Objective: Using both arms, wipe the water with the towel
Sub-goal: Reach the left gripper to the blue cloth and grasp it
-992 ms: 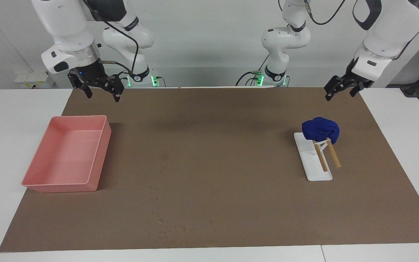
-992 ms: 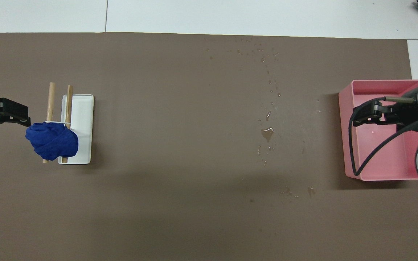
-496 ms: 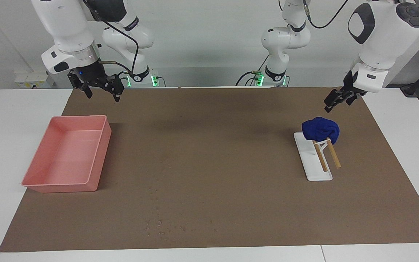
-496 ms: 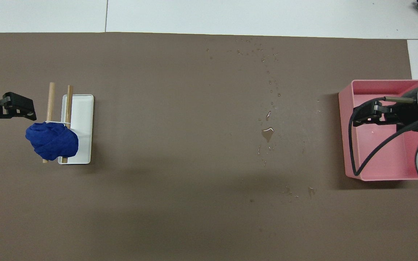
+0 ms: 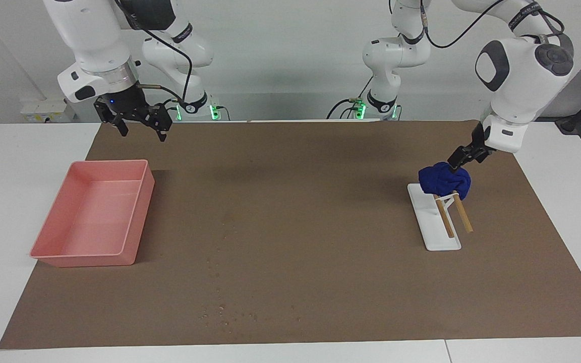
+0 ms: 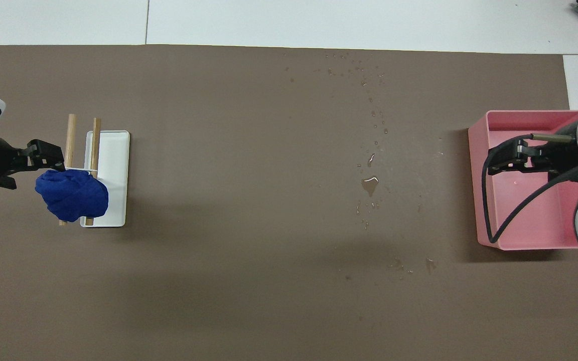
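Note:
The towel (image 5: 444, 181) (image 6: 72, 194) is a bunched dark blue cloth on top of a small rack with two wooden rods (image 5: 462, 217) and a white base (image 5: 439, 234), at the left arm's end of the brown mat. My left gripper (image 5: 459, 161) (image 6: 30, 173) is open, lined up in view with the towel's upper edge; whether it touches I cannot tell. The water (image 5: 220, 307) (image 6: 369, 184) is a scatter of small droplets on the mat, between its middle and the pink tray. My right gripper (image 5: 141, 132) (image 6: 507, 163) hangs open and empty, high by that tray.
A pink tray (image 5: 136, 222) (image 6: 484, 235) with nothing in it sits on the mat at the right arm's end. The brown mat (image 5: 321, 201) covers most of the white table. The droplet trail runs to the mat's edge farthest from the robots.
The left arm has moved down, bringing its open gripper closer to the towel's top. The right arm, the towel and the tray have not moved.

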Tool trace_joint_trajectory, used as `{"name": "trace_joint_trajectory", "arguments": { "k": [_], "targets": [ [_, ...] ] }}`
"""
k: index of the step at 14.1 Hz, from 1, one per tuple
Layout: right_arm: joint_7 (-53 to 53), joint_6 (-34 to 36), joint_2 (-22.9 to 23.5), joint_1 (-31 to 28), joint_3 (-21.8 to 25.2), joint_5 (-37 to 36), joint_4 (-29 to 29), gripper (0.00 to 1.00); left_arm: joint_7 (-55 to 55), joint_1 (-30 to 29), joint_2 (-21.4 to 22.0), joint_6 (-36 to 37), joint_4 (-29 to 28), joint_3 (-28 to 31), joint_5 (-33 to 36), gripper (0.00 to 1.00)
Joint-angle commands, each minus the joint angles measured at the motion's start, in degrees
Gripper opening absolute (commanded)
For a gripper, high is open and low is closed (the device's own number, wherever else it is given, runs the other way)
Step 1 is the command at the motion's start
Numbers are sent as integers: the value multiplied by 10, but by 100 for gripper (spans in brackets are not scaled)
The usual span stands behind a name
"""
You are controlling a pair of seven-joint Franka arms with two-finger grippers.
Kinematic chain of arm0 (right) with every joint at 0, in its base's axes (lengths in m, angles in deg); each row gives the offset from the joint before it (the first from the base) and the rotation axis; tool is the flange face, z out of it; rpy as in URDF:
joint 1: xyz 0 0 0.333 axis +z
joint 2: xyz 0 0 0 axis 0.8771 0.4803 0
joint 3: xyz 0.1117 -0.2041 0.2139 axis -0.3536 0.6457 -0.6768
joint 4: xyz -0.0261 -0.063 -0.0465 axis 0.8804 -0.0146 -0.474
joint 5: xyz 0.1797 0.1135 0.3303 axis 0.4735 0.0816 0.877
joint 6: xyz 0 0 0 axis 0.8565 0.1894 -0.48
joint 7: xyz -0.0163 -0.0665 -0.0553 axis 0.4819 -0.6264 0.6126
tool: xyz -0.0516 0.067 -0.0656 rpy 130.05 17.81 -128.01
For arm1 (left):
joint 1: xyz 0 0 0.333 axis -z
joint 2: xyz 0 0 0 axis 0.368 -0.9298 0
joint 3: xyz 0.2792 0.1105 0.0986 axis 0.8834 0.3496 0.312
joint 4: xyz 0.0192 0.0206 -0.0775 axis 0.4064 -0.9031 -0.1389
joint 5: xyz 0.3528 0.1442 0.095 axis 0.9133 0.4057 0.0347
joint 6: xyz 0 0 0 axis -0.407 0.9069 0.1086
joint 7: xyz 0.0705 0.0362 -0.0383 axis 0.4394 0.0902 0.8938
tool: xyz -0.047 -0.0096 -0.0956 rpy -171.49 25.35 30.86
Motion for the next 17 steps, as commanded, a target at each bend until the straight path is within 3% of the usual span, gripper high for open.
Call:
{"name": "trace_joint_trajectory", "arguments": {
  "k": [1,10,11,13,15,17],
  "targets": [
    [15,11,3,-8,-2,14,-7,100,9,-3,13,-50,-50,-3,9,100],
    [15,12,3,-8,-2,14,-7,100,7,-2,10,-112,-104,4,9,100],
    [15,12,2,-8,-2,14,-7,100,6,-2,10,-112,-105,4,10,87],
    [15,12,3,-8,-2,14,-7,100,7,-2,10,-107,-102,4,10,41],
    [15,12,3,-8,-2,14,-8,100,7,-2,7,-89,-92,4,10,1],
    [15,12,2,-8,-2,14,-7,100,7,-2,3,-55,-66,3,11,0]
  ]
}}
